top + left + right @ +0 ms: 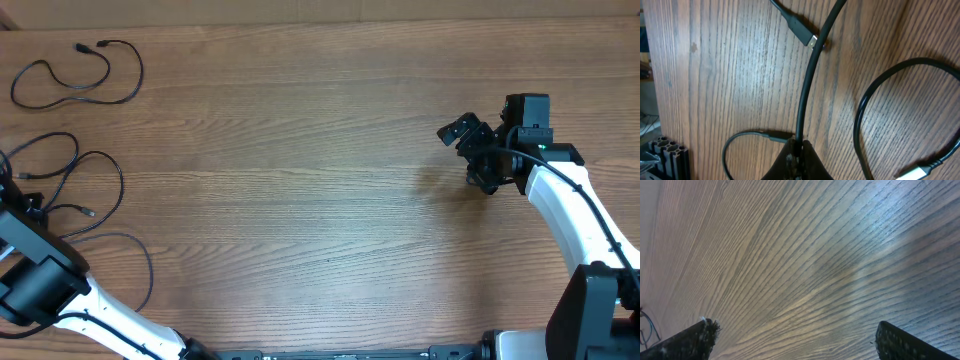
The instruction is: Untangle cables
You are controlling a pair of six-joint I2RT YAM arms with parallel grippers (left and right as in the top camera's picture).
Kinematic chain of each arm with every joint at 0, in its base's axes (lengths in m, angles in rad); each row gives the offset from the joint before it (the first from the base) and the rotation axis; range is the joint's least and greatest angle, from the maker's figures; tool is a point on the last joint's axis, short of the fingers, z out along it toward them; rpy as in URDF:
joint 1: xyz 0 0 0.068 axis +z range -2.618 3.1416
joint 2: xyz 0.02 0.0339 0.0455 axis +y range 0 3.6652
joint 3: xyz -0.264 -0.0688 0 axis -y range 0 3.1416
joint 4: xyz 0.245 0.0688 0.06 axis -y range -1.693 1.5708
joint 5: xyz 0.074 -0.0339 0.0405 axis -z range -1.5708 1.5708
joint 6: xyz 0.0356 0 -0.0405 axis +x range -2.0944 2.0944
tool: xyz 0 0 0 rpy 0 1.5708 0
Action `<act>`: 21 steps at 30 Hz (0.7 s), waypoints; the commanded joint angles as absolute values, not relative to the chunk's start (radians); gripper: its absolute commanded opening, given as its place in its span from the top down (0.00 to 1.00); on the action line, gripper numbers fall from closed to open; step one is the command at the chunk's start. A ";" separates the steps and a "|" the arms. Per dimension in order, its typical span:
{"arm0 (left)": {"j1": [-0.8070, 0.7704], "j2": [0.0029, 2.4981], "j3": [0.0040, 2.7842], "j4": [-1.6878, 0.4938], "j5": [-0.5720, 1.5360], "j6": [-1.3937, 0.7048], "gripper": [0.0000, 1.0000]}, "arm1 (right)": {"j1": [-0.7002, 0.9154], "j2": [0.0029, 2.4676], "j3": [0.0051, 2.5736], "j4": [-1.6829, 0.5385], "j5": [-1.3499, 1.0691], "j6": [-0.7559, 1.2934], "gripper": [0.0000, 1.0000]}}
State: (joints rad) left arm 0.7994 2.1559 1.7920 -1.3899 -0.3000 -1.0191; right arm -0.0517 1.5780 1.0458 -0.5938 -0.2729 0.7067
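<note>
My left gripper (798, 149) is clenched on 1 thin black cable (807, 85), which runs up from between my fingertips across the wooden table (715, 75). My right gripper (795, 337) stands spread wide, grasping nothing, on the table's right side. The cables lie at the far left: 1 separate loop (80, 78) near the back corner, and the other loose loops (95, 190) beside my left arm.

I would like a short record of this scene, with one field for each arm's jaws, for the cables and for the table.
left jaws: shut on a cable, at the left side of the table
right jaws: open, holding nothing, above bare wood
loose cable: one loop lying apart, far-left corner
other cables: overlapping loops, left side
table: wood grain, bare in the middle
</note>
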 commanded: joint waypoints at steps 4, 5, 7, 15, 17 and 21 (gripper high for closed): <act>0.799 2.126 1.694 -1.354 -0.330 -1.061 0.96 | -0.053 1.579 1.068 -0.589 -0.262 0.703 0.00; 0.799 2.126 1.674 -1.349 -0.335 -1.078 0.96 | -0.053 1.579 1.068 -0.589 -0.262 0.703 0.00; 0.799 2.126 1.647 -1.333 -0.340 -1.089 0.96 | -0.053 1.579 1.068 -0.589 -0.262 0.703 0.00; 0.799 2.126 1.589 -1.287 -0.388 -1.089 0.96 | -0.053 1.579 1.068 -0.589 -0.262 0.703 0.00; 0.799 2.126 1.580 -1.280 -0.412 -1.089 0.96 | -0.053 1.579 1.068 -0.589 -0.262 0.703 0.00; 0.799 2.126 1.571 -1.271 -0.422 -1.089 0.95 | -0.053 1.579 1.068 -0.589 -0.262 0.703 0.00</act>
